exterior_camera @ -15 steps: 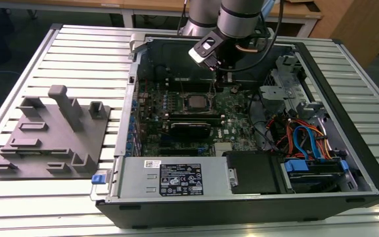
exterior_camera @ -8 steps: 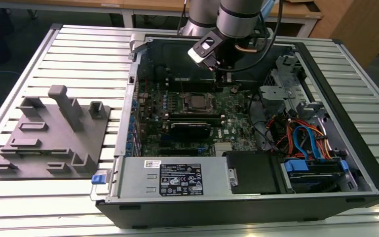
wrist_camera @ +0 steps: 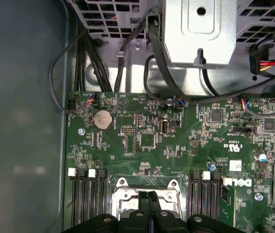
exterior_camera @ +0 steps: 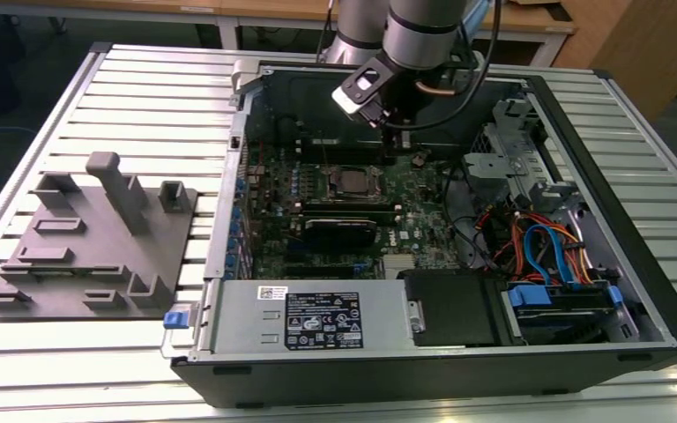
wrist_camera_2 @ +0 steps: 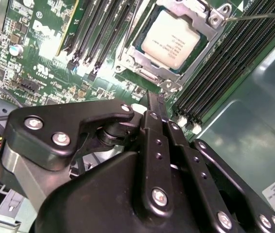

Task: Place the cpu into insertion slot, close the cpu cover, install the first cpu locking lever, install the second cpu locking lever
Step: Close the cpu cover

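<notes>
The cpu (wrist_camera_2: 171, 40), a silvery square chip, lies in the insertion slot (exterior_camera: 348, 181) on the green motherboard. The cpu cover (wrist_camera_2: 210, 17), a silvery frame, lies flat around it, and the chip's top shows through the cut-out. A thin wire locking lever (wrist_camera_2: 263, 15) runs out from one corner of the cover. My gripper (wrist_camera_2: 155, 103) hovers just beside the socket with its black fingers pressed together and nothing between them. In the first wrist view the gripper (wrist_camera: 149, 198) hangs over the cover frame (wrist_camera: 122, 190). In the exterior view the gripper (exterior_camera: 388, 130) stands above the board, behind the socket.
Black memory slots (wrist_camera_2: 215, 73) flank the socket on both sides. A grey power supply box (exterior_camera: 303, 322) fills the case's front. A drive cage (exterior_camera: 515, 159) and coloured cables (exterior_camera: 539, 247) crowd the exterior view's right. A grey fixture plate (exterior_camera: 92, 238) sits outside the case.
</notes>
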